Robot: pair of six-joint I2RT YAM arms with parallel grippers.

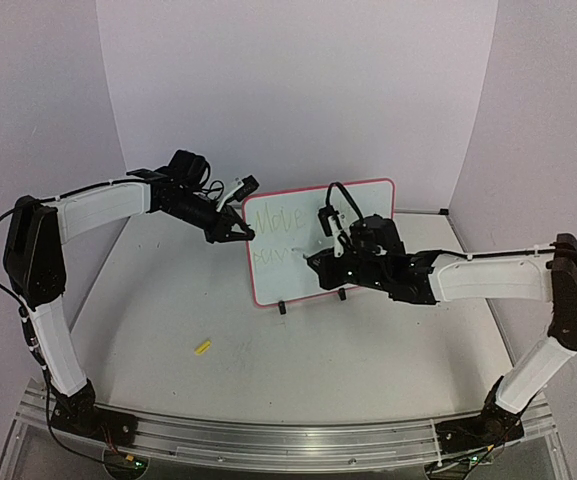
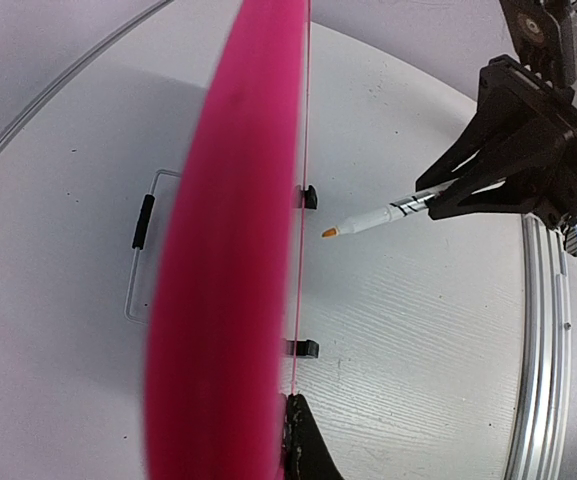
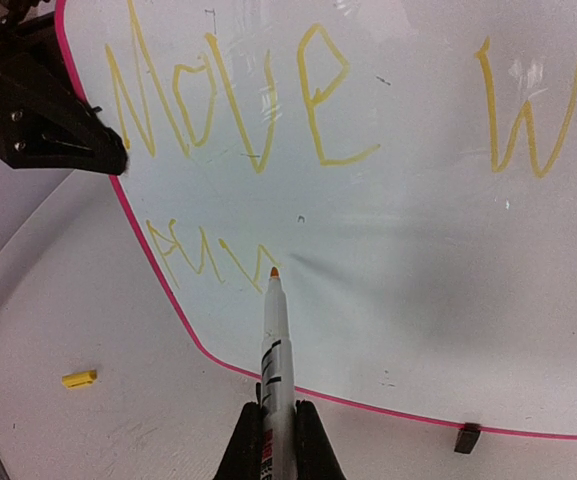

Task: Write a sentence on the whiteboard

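The whiteboard (image 1: 358, 215), white with a pink frame, stands upright on small black feet at mid-table. My left gripper (image 1: 240, 234) is shut on its left edge; the left wrist view shows the frame (image 2: 228, 260) edge-on against one black finger (image 2: 313, 445). The sentence (image 3: 228, 100) is yellow handwriting: "Move Wi" on top, a short scrawl (image 3: 203, 255) below. My right gripper (image 3: 278, 450) is shut on a white marker (image 3: 276, 370). Its orange tip sits at the end of the lower line. From the left wrist the marker (image 2: 383, 215) appears a hair off the board.
A small yellow cap (image 1: 203, 348) lies on the table, left of and nearer than the board; it also shows as the cap (image 3: 79, 379) in the right wrist view. A board foot (image 3: 466, 438) sits near the marker. White walls enclose the table's back and sides.
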